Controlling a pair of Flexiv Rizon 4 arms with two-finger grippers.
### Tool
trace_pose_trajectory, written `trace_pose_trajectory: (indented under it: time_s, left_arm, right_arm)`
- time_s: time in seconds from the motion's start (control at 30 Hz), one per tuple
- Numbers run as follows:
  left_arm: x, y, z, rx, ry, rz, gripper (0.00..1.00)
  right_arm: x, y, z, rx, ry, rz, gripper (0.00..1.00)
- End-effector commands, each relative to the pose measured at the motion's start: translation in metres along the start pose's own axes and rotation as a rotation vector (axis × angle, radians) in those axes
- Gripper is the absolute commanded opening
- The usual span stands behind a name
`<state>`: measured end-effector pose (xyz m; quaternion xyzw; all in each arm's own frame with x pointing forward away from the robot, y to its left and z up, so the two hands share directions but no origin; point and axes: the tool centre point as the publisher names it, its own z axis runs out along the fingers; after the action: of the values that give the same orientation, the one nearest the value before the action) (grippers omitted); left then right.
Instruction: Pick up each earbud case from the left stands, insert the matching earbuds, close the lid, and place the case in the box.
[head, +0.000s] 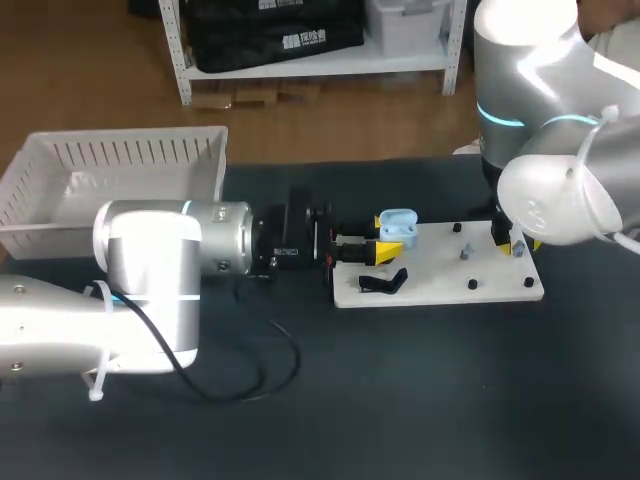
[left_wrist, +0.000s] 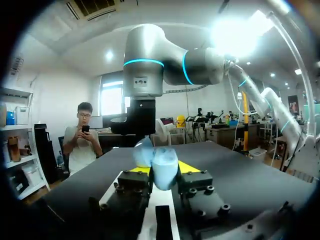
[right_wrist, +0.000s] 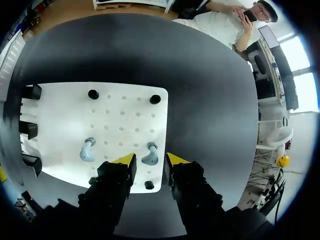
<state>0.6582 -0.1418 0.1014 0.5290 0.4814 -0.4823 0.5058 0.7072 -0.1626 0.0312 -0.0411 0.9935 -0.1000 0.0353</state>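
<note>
Left gripper (left_wrist: 165, 172) clamps the blue earbud case (left_wrist: 159, 162); right gripper (right_wrist: 150, 161) is partly open.
The case sits squeezed between the left's yellow tips, lid open, at the white board's (head: 440, 282) left end. The right's open fingers straddle one earbud (right_wrist: 150, 155), with a second earbud (right_wrist: 87, 150) beside it.
</note>
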Motion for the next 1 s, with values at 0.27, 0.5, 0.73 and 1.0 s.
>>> trace_pose_trajectory:
  time_s: [0.27, 0.5, 0.73, 1.0]
  left_arm:
    - [0.0005, 0.0018, 0.0001, 0.005, -0.001, -0.001, 0.00]
    - [0.0005, 0.0018, 0.0001, 0.005, -0.001, -0.001, 0.00]
    - [0.0005, 0.0018, 0.0001, 0.005, -0.001, -0.001, 0.00]
    - [0.0005, 0.0018, 0.0001, 0.005, -0.001, -0.001, 0.00]
  right_arm:
    - [0.0009, 0.0005, 0.0048, 0.019, -0.010, -0.001, 0.31]
    - [-0.0019, -0.0020, 0.0053, 0.027, -0.016, 0.000, 0.27]
    - [-0.0045, -0.0023, 0.0061, 0.030, -0.015, -0.001, 0.12]
    - [-0.0051, -0.0015, 0.0054, 0.035, -0.013, -0.001, 0.00]
